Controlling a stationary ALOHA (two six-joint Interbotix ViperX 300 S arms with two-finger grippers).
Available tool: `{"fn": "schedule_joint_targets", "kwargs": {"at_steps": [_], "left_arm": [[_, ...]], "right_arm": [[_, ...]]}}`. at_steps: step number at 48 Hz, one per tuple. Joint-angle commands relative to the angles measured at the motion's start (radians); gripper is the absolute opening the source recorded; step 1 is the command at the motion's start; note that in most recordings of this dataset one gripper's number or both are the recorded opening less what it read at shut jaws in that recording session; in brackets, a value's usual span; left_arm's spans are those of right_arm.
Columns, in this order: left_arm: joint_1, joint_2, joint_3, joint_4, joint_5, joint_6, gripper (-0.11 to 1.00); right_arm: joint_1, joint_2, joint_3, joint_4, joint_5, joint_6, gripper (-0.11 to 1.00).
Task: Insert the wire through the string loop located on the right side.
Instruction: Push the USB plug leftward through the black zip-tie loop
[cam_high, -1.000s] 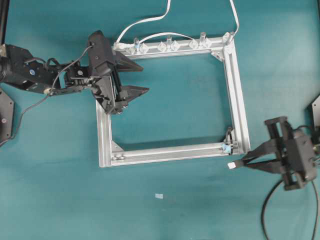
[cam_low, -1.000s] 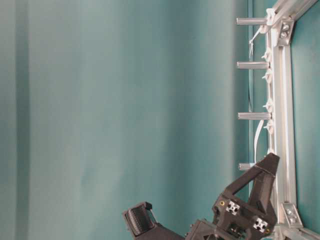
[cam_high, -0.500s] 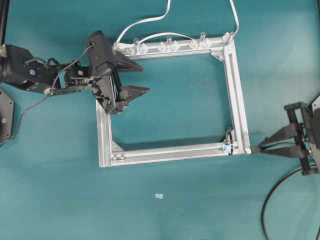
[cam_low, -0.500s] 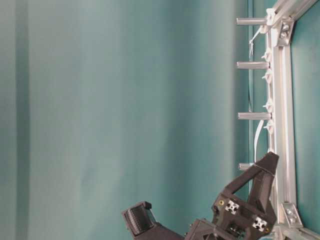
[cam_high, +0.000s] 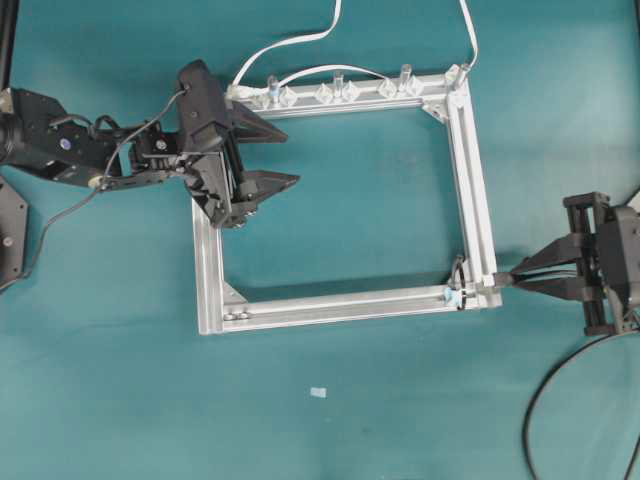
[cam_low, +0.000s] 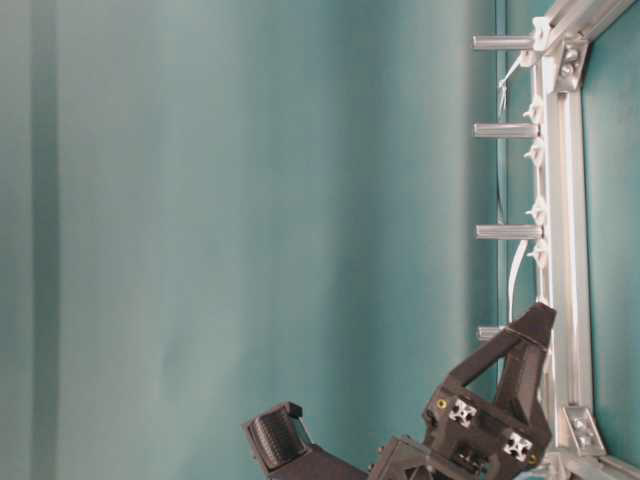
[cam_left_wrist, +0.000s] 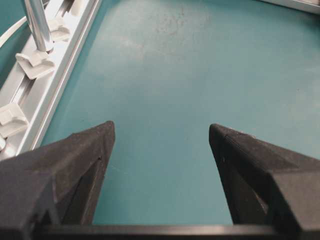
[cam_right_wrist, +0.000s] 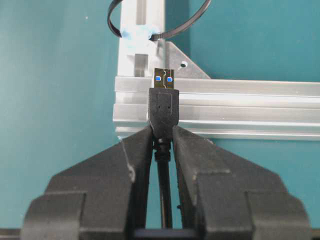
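My right gripper (cam_right_wrist: 163, 131) (cam_high: 505, 283) is shut on the wire's black plug (cam_right_wrist: 163, 110), whose metal tip points at the aluminium frame (cam_right_wrist: 225, 115). The plug hovers over the frame's right rail, just outside its near right corner. The string loop (cam_right_wrist: 159, 20) (cam_high: 457, 275), a thin black ring with pale blue tape at its base, stands just beyond the rail, ahead of the tip. The wire's cable (cam_high: 545, 385) trails down from my right gripper across the table. My left gripper (cam_high: 282, 158) (cam_left_wrist: 160, 131) is open over the frame's far left corner, with nothing between its fingers.
A flat white cable (cam_high: 290, 45) runs through clear clips (cam_high: 335, 93) and metal posts (cam_low: 505, 130) on the frame's far rail. A small pale scrap (cam_high: 318, 392) lies on the teal table in front of the frame.
My right gripper has swung out to the right with the plug, then come back left and up, bringing the tip to the frame's right rail beside the loop. The left arm stayed put.
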Motion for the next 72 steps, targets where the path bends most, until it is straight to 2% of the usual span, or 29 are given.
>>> {"fn": "schedule_joint_targets", "kwargs": {"at_steps": [1, 55, 72], "left_arm": [[0.002, -0.026, -0.015, 0.002, -0.005, -0.003, 0.76], [0.003, -0.026, -0.015, 0.003, -0.005, -0.003, 0.76], [0.003, -0.025, -0.017, 0.003, -0.005, -0.003, 0.76]], "right_arm": [[-0.002, 0.009, -0.018, 0.002, -0.005, -0.003, 0.17], [-0.002, 0.011, -0.029, 0.002, -0.008, -0.005, 0.17], [-0.003, 0.014, -0.060, 0.002, -0.020, -0.005, 0.17]]}}
